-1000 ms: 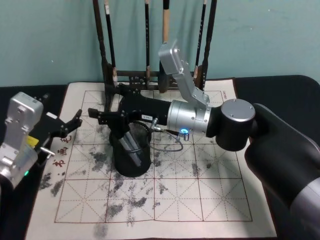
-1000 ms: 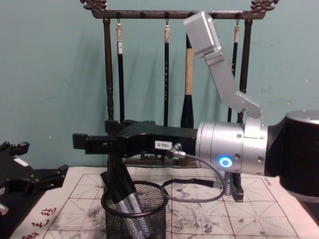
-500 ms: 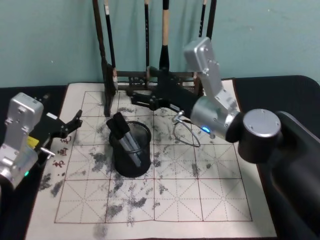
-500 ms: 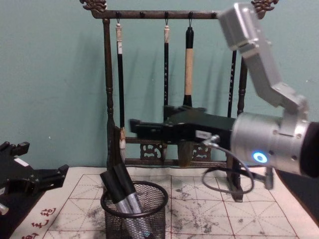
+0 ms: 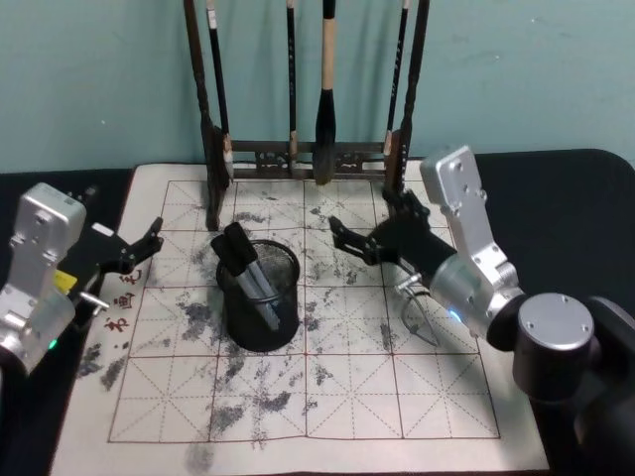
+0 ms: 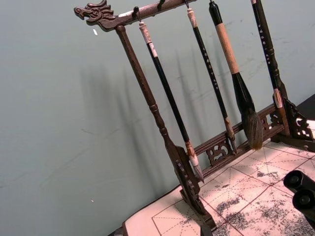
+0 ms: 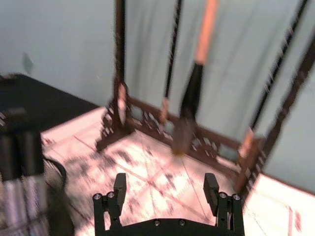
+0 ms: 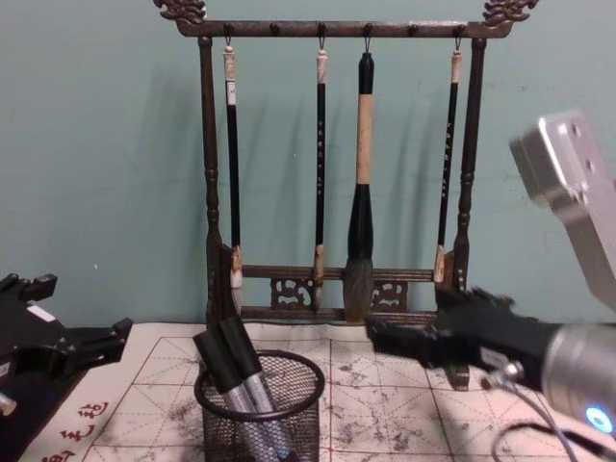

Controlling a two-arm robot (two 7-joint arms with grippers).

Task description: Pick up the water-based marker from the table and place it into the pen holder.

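The pen holder, a black wire-mesh cup, stands on the left-middle of the gridded mat. Two water-based markers with black caps and grey barrels lean inside it, tilted to the left. From the chest view the caps rise above the holder's rim. My right gripper hovers to the right of the holder, apart from it, open and empty. In the right wrist view its fingers stand wide apart. My left gripper rests open at the mat's left edge.
A tall dark wooden brush rack with several hanging brushes stands along the mat's far edge, behind the holder. It also rises behind the holder in the chest view. A teal wall is behind it. The table is dark around the mat.
My right arm has drawn back from above the pen holder to the right and lowered, its gripper empty. The markers stay in the holder. The left arm has not moved.
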